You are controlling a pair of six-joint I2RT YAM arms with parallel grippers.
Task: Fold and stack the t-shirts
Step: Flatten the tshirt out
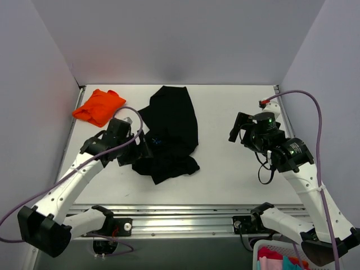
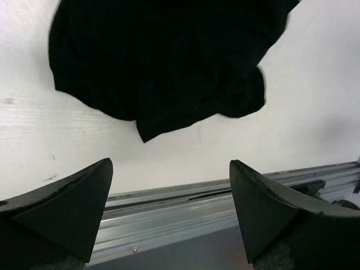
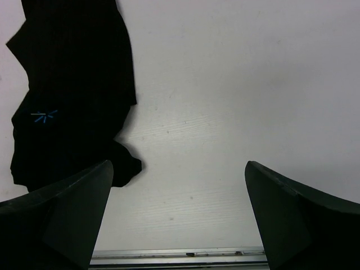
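The black t-shirt lies crumpled and partly bunched in the middle of the white table. The orange t-shirt sits folded at the far left corner, apart from the black one. My left gripper hovers over the black shirt's left edge, open and holding nothing. In the left wrist view the black t-shirt fills the top, beyond the left gripper. My right gripper hangs open over bare table right of the shirt. In the right wrist view the black t-shirt lies to the left of the right gripper.
A metal rail runs along the table's near edge. Grey walls close in the back and both sides. A basket with coloured cloth stands below the table at the bottom right. A purple cable loops beside the right arm.
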